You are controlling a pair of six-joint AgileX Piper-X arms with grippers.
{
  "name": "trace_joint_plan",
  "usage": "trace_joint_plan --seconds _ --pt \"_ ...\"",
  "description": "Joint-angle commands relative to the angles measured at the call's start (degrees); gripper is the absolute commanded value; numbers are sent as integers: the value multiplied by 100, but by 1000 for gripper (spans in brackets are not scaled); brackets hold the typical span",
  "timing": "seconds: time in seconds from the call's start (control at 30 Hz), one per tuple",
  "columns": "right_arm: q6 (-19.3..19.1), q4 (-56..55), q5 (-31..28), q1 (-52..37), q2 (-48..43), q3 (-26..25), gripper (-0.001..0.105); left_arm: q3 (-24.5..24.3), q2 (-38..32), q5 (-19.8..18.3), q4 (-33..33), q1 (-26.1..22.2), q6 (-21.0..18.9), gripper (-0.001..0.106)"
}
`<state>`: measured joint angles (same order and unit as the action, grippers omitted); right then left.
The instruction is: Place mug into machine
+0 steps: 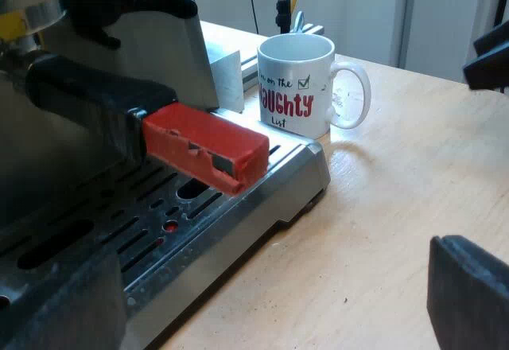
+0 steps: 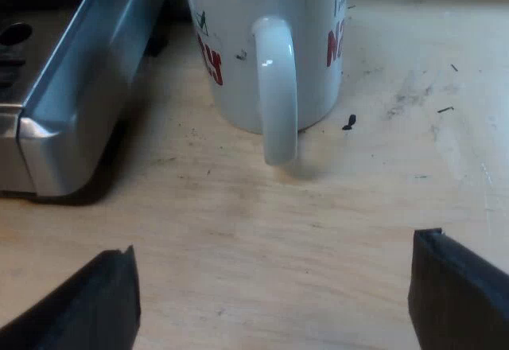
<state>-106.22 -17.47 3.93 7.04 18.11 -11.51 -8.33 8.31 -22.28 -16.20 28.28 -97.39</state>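
mug (image 2: 231,56) on table (image 2: 238,223) beside machine's drip tray (image 1: 294,179), not on it | right gripper (image 2: 274,298) spread, empty, facing handle | left gripper (image 1: 270,302) spread, empty | todo: grasp, lift, place

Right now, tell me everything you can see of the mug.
The mug is white and glossy, like glazed pottery, with red lettering, a ticked box and a looped handle. It stands upright on the wooden table, close beside the coffee machine's metal tray, not on it. What shows of its inside looks empty. My right pincer is open, facing the handle, touching nothing.
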Motion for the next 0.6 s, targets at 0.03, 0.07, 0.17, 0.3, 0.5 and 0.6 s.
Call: trace_joint_plan --seconds 0.03,0.07,0.17,0.3,0.5,0.6 --pt "-28 602 315 15 -3 213 71 -28 25 -39 110 20 5 78" --pt "-28 821 442 31 -3 322 71 -28 25 -39 110 20 5 78" --pt "-28 1311 532 118 -3 547 71 -28 25 -39 110 20 5 78" --pt "-28 1817 107 274 355 771 71 -28 25 -39 110 20 5 78" --pt "-17 3130 -194 329 1394 891 71 -28 25 -39 110 20 5 78" --pt "147 3679 -273 329 2007 891 71 -28 25 -39 110 20 5 78"
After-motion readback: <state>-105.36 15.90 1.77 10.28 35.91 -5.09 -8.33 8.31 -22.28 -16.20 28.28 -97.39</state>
